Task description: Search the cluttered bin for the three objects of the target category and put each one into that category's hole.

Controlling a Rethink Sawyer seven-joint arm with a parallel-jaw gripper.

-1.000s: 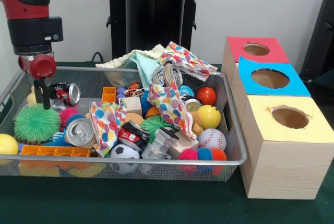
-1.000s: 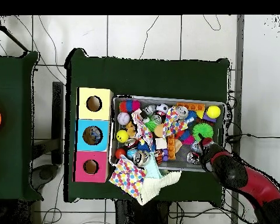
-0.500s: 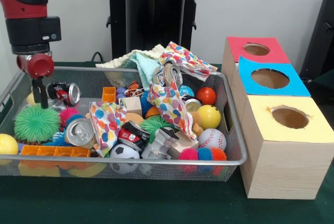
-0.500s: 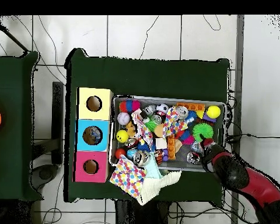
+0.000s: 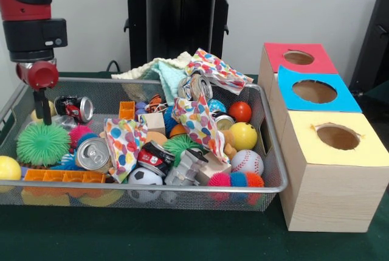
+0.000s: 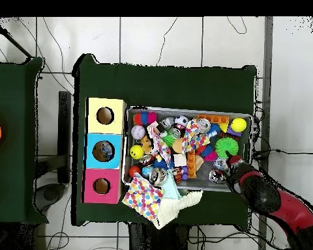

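So my arm (image 5: pixel 27 17) hangs over one end of the bin (image 5: pixel 182 187), which sits on the green table (image 5: pixel 182 236) right beside the three wooden boxes (image 5: pixel 331 170) with holes in their tops. My jaws point down next to a crushed can (image 5: pixel 76 109), just above a green spiky ball (image 5: pixel 41 143). They're apart, though honestly can't tell how wide from here. The bin's packed: balls, cans, polka-dot cloth (image 5: pixel 124 142), orange blocks (image 5: pixel 64 176).

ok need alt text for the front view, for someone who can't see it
A wire mesh bin crammed with balls, crushed cans, blocks and polka-dot cloths, with the red robot gripper lowered into its left end. Three wooden boxes with holed red, blue and yellow tops stand right.
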